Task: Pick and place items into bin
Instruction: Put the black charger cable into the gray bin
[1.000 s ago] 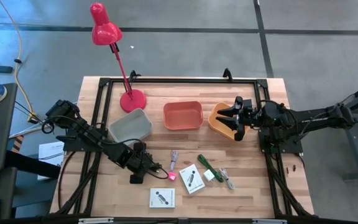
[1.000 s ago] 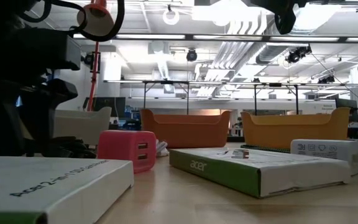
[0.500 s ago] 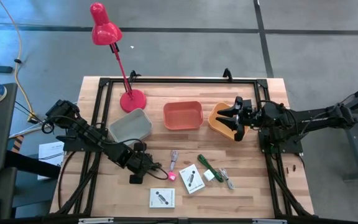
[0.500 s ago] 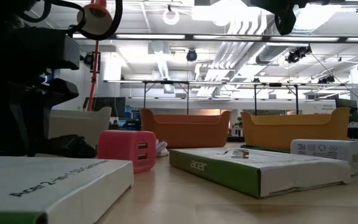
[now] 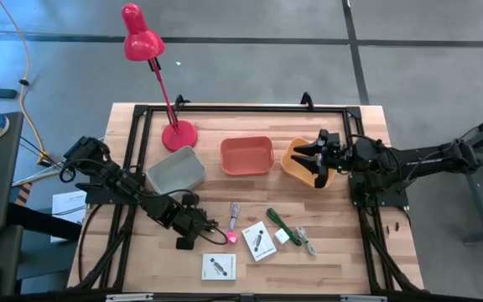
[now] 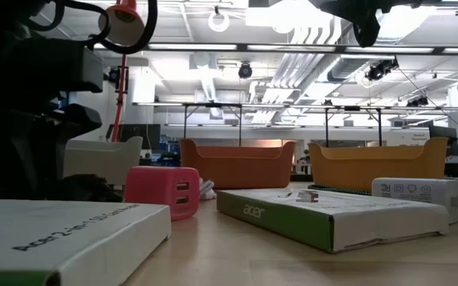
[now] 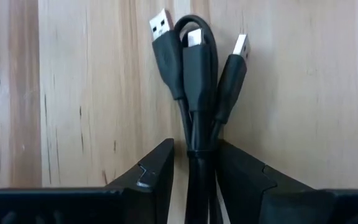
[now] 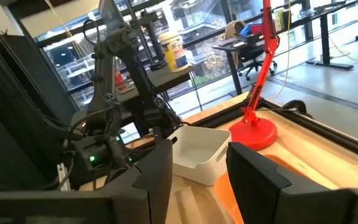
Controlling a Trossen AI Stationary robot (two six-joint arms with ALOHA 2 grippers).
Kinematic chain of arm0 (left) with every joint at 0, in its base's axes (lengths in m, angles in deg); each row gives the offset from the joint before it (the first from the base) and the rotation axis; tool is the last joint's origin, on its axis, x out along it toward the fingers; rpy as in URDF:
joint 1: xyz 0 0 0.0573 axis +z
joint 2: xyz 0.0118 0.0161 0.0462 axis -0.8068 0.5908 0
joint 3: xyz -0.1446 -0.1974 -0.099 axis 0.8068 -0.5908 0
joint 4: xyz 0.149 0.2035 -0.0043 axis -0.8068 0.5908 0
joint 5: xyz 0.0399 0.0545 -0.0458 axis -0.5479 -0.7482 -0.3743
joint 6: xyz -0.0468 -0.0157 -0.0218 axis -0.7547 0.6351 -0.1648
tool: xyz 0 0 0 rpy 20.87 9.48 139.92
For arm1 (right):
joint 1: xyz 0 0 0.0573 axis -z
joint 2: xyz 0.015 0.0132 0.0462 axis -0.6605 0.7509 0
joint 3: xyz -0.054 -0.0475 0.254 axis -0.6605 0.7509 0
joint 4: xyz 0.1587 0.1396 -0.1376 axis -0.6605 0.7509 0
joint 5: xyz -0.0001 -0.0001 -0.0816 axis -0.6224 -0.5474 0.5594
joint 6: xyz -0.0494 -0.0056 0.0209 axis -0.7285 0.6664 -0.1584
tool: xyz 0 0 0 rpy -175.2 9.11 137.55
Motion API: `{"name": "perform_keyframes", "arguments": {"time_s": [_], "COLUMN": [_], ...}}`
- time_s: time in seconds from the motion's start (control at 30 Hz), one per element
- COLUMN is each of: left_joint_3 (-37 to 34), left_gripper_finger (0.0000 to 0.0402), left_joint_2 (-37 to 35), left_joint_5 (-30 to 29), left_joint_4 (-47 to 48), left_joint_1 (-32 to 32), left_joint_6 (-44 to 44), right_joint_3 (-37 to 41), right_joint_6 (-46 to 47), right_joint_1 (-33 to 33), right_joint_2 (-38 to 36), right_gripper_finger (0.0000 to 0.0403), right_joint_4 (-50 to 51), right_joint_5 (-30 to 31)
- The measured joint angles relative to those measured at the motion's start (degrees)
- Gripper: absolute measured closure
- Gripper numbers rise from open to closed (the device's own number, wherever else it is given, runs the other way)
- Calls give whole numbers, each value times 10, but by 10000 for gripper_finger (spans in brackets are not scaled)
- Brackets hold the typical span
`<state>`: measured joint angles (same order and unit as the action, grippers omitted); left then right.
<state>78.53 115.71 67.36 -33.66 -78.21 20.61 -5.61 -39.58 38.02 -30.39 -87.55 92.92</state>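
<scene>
My left gripper (image 7: 194, 165) lay low on the table (image 5: 342, 260) beside the pink block (image 5: 231, 237), fingers (image 7: 151, 171) part-open around the bundled black cable (image 7: 194, 93). My right gripper (image 5: 313, 164) hung part-open and empty over the yellow bin (image 5: 294, 162).

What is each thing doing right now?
Left gripper: down at the table, closing around the black cable.
Black cable: bundled, lying on the table.
Right gripper: above the orange bin, open, empty.
Red bin: empty.
Grey bin: empty.
</scene>
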Motion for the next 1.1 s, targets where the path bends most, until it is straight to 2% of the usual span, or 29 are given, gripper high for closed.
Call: {"name": "perform_keyframes", "arguments": {"time_s": [0.73,0.87,1.1], "left_joint_3": [-1,-1,-1], "left_gripper_finger": [297,320,390], "left_joint_2": [-18,-19,-20], "left_joint_5": [-15,-15,-15], "left_joint_4": [-6,-5,-6], "left_joint_1": [1,0,0], "left_joint_6": [-8,-9,-8], "right_joint_3": [0,0,0], "right_joint_6": [14,13,13], "right_joint_1": [0,0,0], "right_joint_2": [0,0,0], "right_gripper_finger": [261,261,261], "right_joint_4": [3,3,3], "right_joint_5": [-2,-2,2]}}
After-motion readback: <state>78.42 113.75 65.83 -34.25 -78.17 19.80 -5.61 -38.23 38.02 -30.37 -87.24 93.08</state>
